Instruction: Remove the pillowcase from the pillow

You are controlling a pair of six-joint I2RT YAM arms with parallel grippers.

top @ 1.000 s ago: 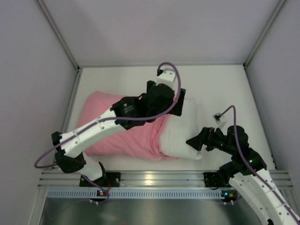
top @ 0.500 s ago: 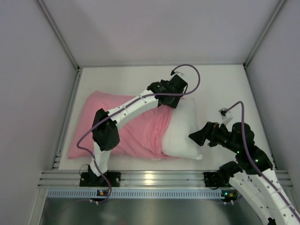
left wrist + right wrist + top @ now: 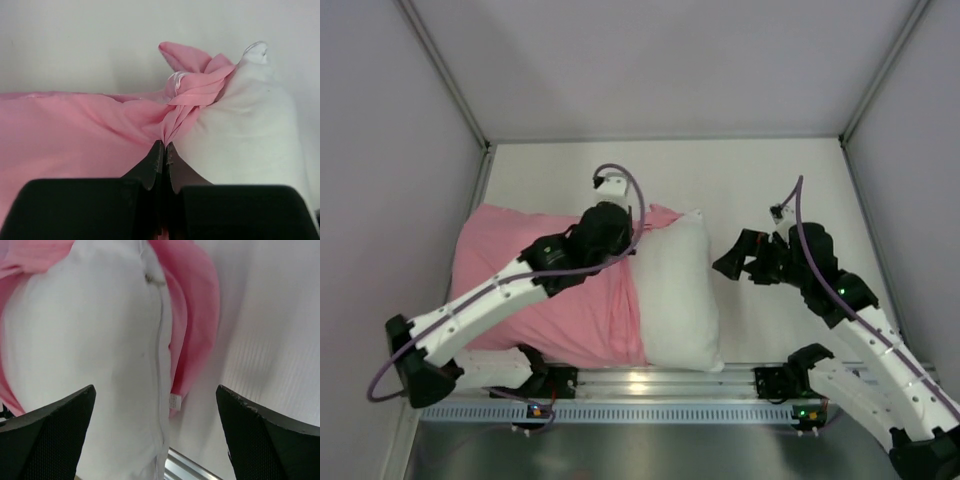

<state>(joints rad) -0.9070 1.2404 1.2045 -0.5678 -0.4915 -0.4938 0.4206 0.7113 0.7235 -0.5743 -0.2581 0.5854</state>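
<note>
Left gripper (image 3: pixel 164 150) is pinched shut on the bunched case (image 3: pixel 550 290) edge, centre of the wrist view, right at the pink/white line. Probably so it can drag the case leftward. Pillow (image 3: pixel 675 290) lies mid-frame in the top view, right half bare, left half covered. Right gripper (image 3: pixel 728 265) is wide open and empty just right of the pillow, likely to pin the bare end.

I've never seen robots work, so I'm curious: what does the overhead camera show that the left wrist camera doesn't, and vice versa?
Only overhead: the right gripper, open and holding nothing, and the whole bare end of the pillow. Only the left wrist: the left gripper pinched shut on a bunched fold of the pillowcase. Both: pink pillowcase against white pillow.
</note>
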